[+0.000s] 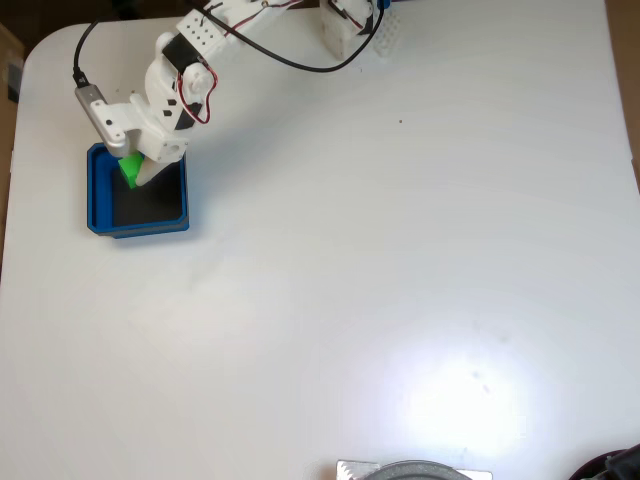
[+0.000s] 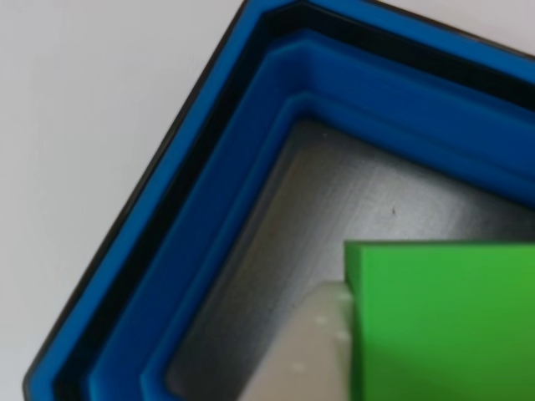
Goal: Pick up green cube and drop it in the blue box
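Closest to you, in the other view, the green cube (image 2: 443,322) fills the lower right, with a white gripper finger (image 2: 313,351) pressed flat against its left face. Your gripper (image 1: 135,172) is pinching the cube, judging by that contact; the second finger is hidden behind the cube. Just past it lies the dark grey floor of the blue box (image 2: 209,217), bare where it shows, with the stepped blue walls rising at the corner beyond. The cube seems to hang above that floor rather than rest on it, though you cannot tell the gap for certain.

Farther out, the fixed view shows why the arm is bent this way: it reaches from its base at the top edge down across the white worktop (image 1: 400,260) so the gripper tips into the box (image 1: 98,205) over its upper edge. The cube (image 1: 129,166) sits inside the rim there. Nothing else lies in the box. Letting go looks like the step in hand.
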Tool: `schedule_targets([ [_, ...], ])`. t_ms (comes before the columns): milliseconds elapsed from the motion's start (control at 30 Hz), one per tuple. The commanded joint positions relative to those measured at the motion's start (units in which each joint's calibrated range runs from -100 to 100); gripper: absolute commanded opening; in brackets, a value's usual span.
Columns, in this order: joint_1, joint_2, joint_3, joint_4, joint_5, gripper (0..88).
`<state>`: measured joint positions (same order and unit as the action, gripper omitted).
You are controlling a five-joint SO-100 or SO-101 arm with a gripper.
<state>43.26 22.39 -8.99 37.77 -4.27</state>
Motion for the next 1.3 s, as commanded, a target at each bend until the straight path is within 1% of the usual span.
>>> schedule_targets([
  [0,0.7,-1.5,-4.0,-1.4,-0.1,2.4],
  [267,0.9,-1.5,-3.8,-1.5,-0.2,13.5],
  [467,0.8,-1.5,-3.6,-1.5,-0.2,17.7],
  [900,0.7,-2.2,-3.3,-1.3,-0.2,18.0],
  [1267,0.5,-17.4,2.2,-0.8,-0.1,17.1],
])
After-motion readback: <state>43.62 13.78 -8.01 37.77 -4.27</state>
